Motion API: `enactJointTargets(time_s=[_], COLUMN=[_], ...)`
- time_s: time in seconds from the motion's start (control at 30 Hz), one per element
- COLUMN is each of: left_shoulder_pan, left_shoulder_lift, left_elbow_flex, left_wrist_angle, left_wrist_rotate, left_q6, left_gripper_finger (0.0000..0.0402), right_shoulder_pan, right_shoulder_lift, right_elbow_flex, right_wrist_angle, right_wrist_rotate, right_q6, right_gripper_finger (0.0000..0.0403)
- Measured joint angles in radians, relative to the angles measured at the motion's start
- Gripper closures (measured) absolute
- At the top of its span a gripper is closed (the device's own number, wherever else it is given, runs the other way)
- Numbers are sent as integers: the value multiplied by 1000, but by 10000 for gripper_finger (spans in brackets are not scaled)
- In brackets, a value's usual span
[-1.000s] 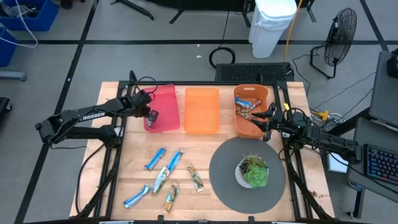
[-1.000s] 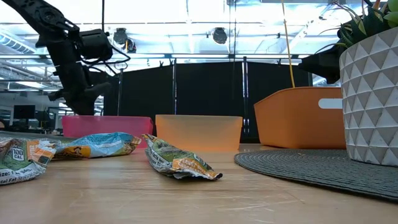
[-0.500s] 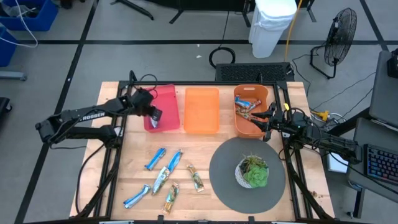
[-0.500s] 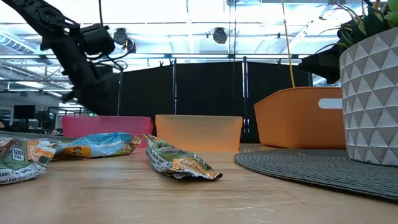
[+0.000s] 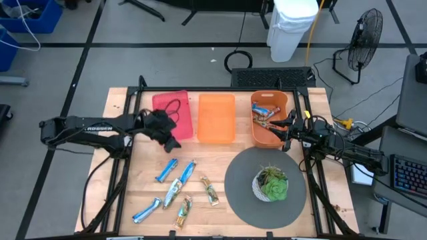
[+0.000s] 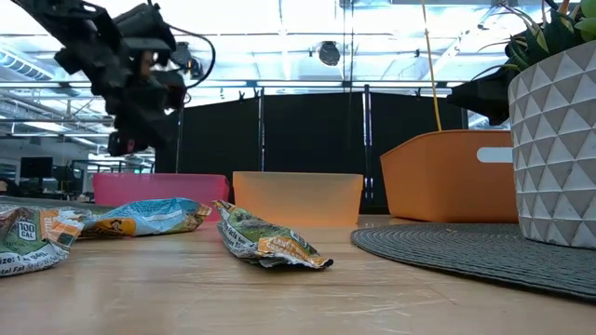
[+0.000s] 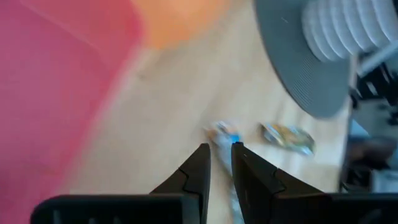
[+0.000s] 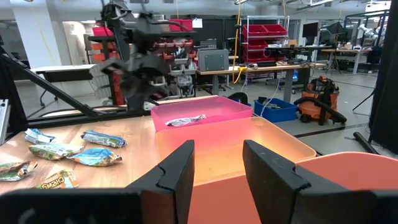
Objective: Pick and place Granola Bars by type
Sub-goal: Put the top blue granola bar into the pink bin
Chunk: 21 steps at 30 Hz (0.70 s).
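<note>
Left gripper (image 5: 172, 143) has swung off the pink bin (image 5: 175, 115), empty.

I count three bins along the table's (image 5: 117, 167) far edge: left bin (image 5: 175, 113), middle bin (image 5: 216, 117), right bin (image 5: 268, 120). Bars (image 5: 265, 112) lie in the right bin; one bar (image 8: 185, 119) in the left. Six loose bars (image 5: 179, 189) lie near the front left. Right of them a mat (image 5: 240, 183) carries a potted plant (image 5: 271, 184).
</note>
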Motion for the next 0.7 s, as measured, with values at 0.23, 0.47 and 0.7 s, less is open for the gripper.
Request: enactJointTargets(time_s=[0.23, 0.47, 0.7], left_shoulder_pan=[-257, -416, -482], left_shoulder_lift=[0, 1, 13], left_elbow_flex=[0, 0, 0], left_wrist_angle=[11, -122, -153], left_wrist_rotate=[-121, -332, -397], left_q6=[-181, -216, -328], left_gripper_finger=[332, 351, 393], right_shoulder_pan=[0, 0, 0], right_shoulder_lift=[0, 0, 0], right_elbow_flex=[0, 0, 0], right_wrist_angle=[0, 0, 0], right_wrist_rotate=[0, 0, 0], right_q6=[0, 0, 0], right_gripper_finger=[275, 275, 275])
